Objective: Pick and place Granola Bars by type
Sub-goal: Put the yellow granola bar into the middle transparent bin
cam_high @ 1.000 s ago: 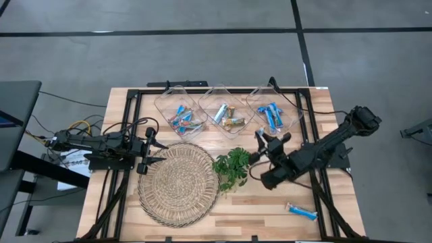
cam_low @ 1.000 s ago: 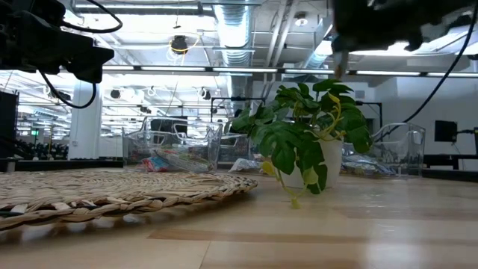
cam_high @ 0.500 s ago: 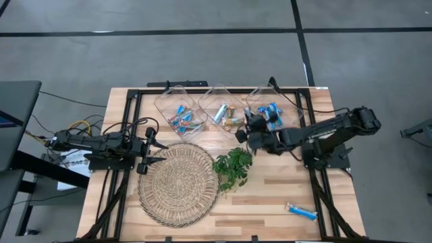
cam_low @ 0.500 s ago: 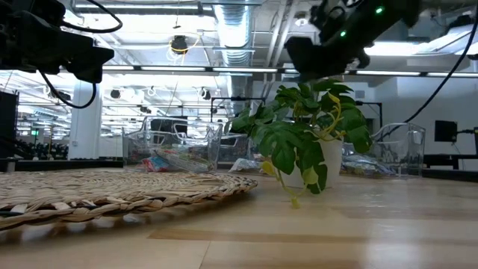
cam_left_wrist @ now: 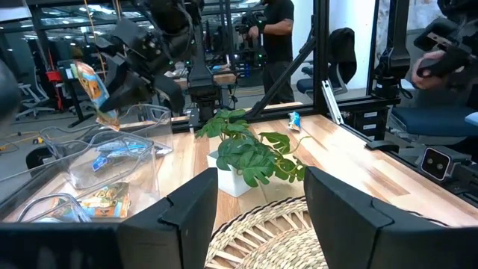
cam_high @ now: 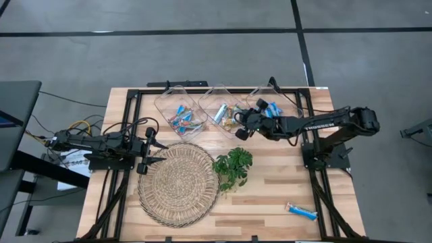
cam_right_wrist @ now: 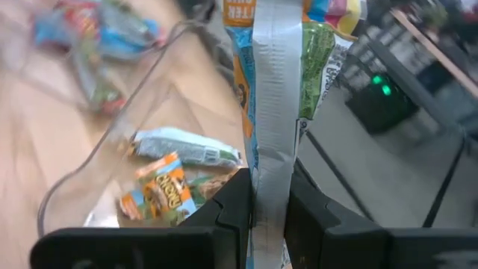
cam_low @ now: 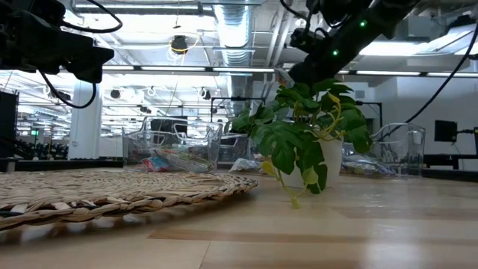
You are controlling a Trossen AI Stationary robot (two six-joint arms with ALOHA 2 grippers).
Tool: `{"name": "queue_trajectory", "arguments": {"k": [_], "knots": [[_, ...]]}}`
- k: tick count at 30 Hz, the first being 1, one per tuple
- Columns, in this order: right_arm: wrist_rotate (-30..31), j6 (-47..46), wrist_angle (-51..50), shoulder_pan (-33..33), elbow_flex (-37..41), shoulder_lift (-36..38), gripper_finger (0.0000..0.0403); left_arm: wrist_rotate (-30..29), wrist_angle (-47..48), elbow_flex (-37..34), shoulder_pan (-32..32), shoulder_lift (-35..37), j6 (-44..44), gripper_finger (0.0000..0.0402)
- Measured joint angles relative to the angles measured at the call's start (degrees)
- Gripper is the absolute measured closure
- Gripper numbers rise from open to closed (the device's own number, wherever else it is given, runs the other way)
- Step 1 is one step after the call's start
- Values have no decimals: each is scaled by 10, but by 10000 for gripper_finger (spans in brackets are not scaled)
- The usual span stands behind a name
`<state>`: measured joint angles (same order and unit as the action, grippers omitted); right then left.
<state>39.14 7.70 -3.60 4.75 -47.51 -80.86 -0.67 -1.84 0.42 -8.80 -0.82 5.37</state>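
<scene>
My right gripper (cam_high: 241, 127) hangs over the near edge of the middle clear bin (cam_high: 214, 94), shut on a multicoloured granola bar (cam_right_wrist: 272, 112). That bin holds more multicoloured bars (cam_right_wrist: 160, 190). Blue and white bars lie in the right bin (cam_high: 273, 113), and mixed bars lie in the left bin (cam_high: 182, 118). One blue bar (cam_high: 302, 212) lies flat on the table near the near right corner. My left gripper (cam_left_wrist: 261, 209) waits open at the table's left side, beside the wicker mat (cam_high: 179, 183). My right gripper pinches the multicoloured bar by one end (cam_right_wrist: 270, 196) between its two fingers (cam_right_wrist: 233, 203). The rest of the wrapper, silver seam toward the camera, sticks out past the fingertips. The bar is lifted clear, above the middle bin (cam_right_wrist: 97, 161), and the arm reaches in from the table's right.
A small potted leafy plant (cam_high: 233, 167) stands in the middle of the table, just near of my right gripper. The round wicker mat takes up the near left part. Three clear bins line the far edge. Bare wood lies around the lone blue bar.
My right gripper has carried the bar from beside the plant toward the far edge and leftward, and it is now over the middle bin with the arm stretched out flatter. It has stayed shut on the bar. The left arm has kept still.
</scene>
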Motion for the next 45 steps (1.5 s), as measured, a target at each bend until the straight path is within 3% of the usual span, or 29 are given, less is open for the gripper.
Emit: {"name": "queue_trajectory", "arguments": {"k": [9, 17, 25, 33, 45], "knots": [[-77, 136, -10, 27, -1, -1, 347, 0, 0, 0, 0, 0, 0, 208], [-86, 138, -108, 48, -94, -68, 347, 0, 0, 0, 0, 0, 0, 208], [-152, 139, -262, 63, -206, -146, 347, 0, 0, 0, 0, 0, 0, 208], [-167, 162, -325, 74, -277, -199, 345, 0, 0, 0, 0, 0, 0, 208], [-165, 164, -343, 79, -280, -199, 270, 0, 0, 0, 0, 0, 0, 208]]}}
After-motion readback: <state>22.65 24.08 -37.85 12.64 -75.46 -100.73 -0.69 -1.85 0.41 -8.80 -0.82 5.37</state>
